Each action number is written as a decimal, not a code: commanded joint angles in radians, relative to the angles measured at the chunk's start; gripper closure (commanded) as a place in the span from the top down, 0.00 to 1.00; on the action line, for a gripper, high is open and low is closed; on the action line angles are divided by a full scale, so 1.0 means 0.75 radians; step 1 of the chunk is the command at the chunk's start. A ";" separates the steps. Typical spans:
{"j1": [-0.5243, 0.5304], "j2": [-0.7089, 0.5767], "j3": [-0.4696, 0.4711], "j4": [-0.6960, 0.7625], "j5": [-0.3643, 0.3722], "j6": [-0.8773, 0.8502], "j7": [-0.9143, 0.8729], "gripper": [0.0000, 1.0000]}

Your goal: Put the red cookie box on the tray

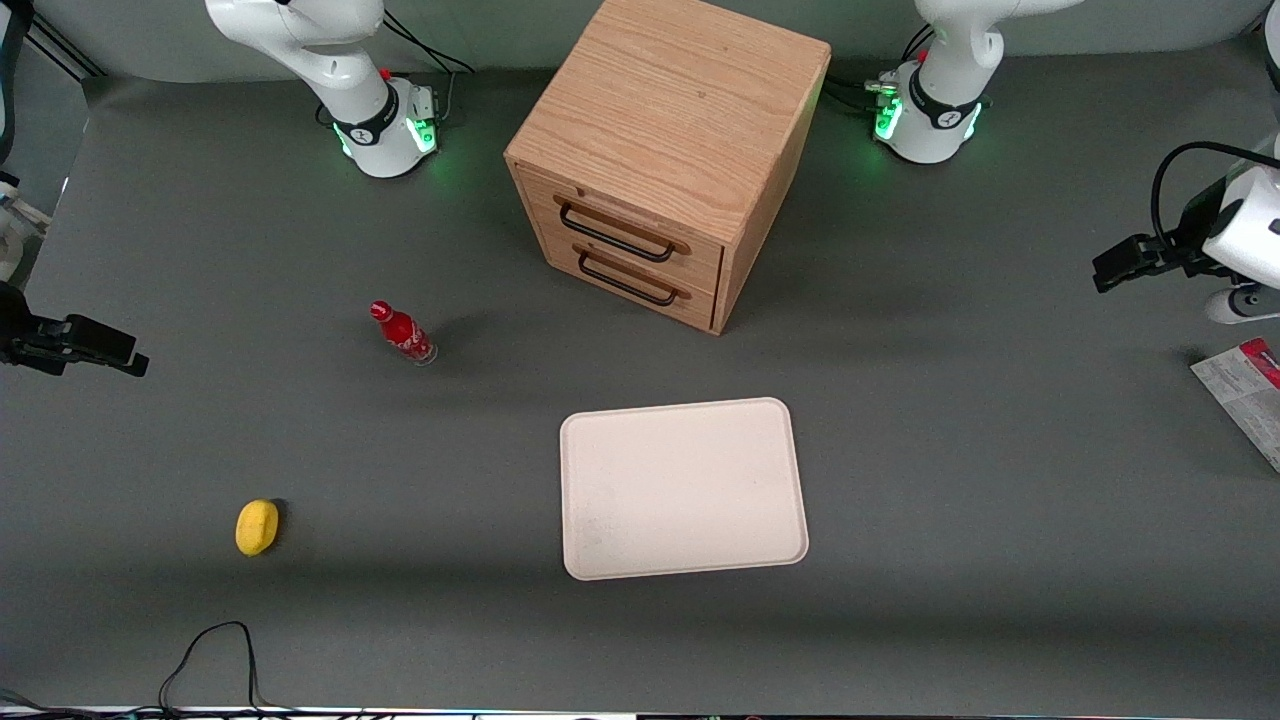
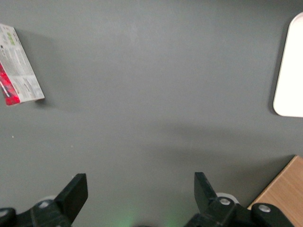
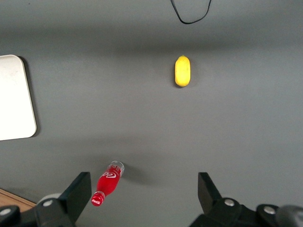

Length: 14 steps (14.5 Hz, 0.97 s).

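The red cookie box (image 1: 1245, 392) lies flat on the grey table at the working arm's end, partly cut off by the picture's edge. It shows a whitish printed face and a red edge, also in the left wrist view (image 2: 19, 66). The cream-white tray (image 1: 683, 488) lies in the middle of the table, nearer the front camera than the drawer cabinet; its rim shows in the left wrist view (image 2: 289, 71). My left gripper (image 1: 1105, 272) hangs above the table, apart from the box and farther from the front camera than it. Its fingers are open and empty (image 2: 140, 189).
A wooden drawer cabinet (image 1: 665, 150) stands at the middle back. A small red cola bottle (image 1: 402, 333) and a yellow lemon (image 1: 257, 527) sit toward the parked arm's end. A black cable (image 1: 205, 650) lies near the front edge.
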 commanded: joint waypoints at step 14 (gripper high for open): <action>-0.151 -0.028 0.168 -0.002 -0.058 -0.031 0.051 1.00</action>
